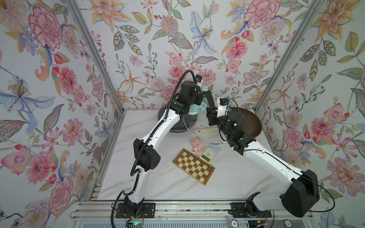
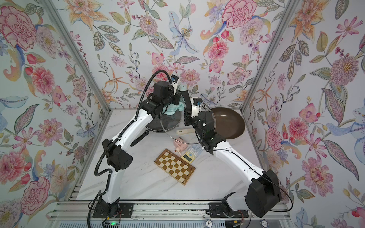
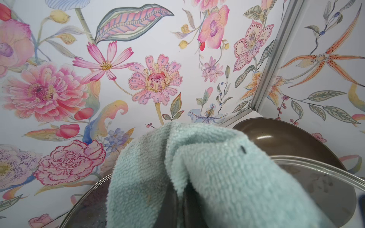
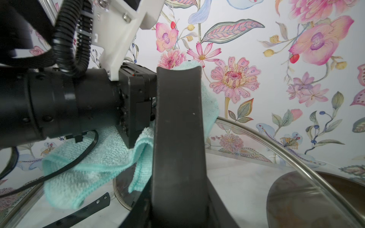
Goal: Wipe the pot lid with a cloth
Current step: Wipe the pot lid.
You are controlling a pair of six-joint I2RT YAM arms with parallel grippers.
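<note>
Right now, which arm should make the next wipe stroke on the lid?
Left. The left end effector is shut on the cloth, which lies against the glass lid; the right end effector grips the handle, holding it tilted.

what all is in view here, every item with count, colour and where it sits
pot lid: 1, clear glass, black handle; tilted, at the back
cloth: 1, mint green; against the lid
dark pan: 1, dark grey; back, behind the lid
frying pan: 1, brown; back, by the right arm
stick-shaped item: 1, cream; table
small gadget: 1, pink; beside the calculator
calculator: 1, yellow and blue; at the board's far edge
checkered board: 1, brown and cream; table middle
chips: 2, white-faced; front rail
table: 1, white marble
left claw: black, shut on the cloth
right claw: black, gripping the lid's handle
</note>
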